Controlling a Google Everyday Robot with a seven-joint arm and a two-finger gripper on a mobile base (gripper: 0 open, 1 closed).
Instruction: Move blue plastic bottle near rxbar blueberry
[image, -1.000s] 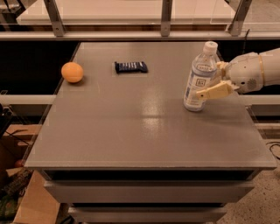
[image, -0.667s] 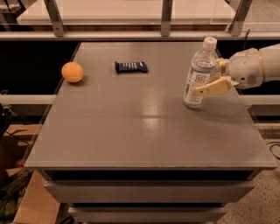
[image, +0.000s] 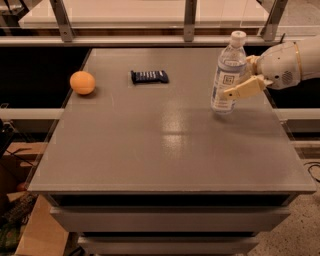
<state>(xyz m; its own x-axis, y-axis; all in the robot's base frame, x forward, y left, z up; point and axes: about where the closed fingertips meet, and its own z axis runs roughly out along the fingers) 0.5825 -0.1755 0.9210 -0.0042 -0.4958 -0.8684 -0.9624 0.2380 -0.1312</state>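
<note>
The blue plastic bottle (image: 230, 62), clear with a white cap and a white-blue label, stands upright at the right side of the grey table (image: 165, 145). My gripper (image: 228, 88) reaches in from the right and is shut on the bottle's lower half. One pale finger (image: 243, 88) crosses the bottle's front; the other is hidden behind it. The bottle's base looks just above or barely on the tabletop. The rxbar blueberry (image: 149, 76), a flat dark navy bar, lies at the back centre-left, well left of the bottle.
An orange (image: 82, 82) sits at the table's back left. A metal rail and frame posts (image: 189, 20) run behind the table. Cardboard and clutter (image: 20, 220) lie on the floor at the lower left.
The gripper and the held bottle have shifted a little up in view and slightly right. The bar and the orange have not moved.
</note>
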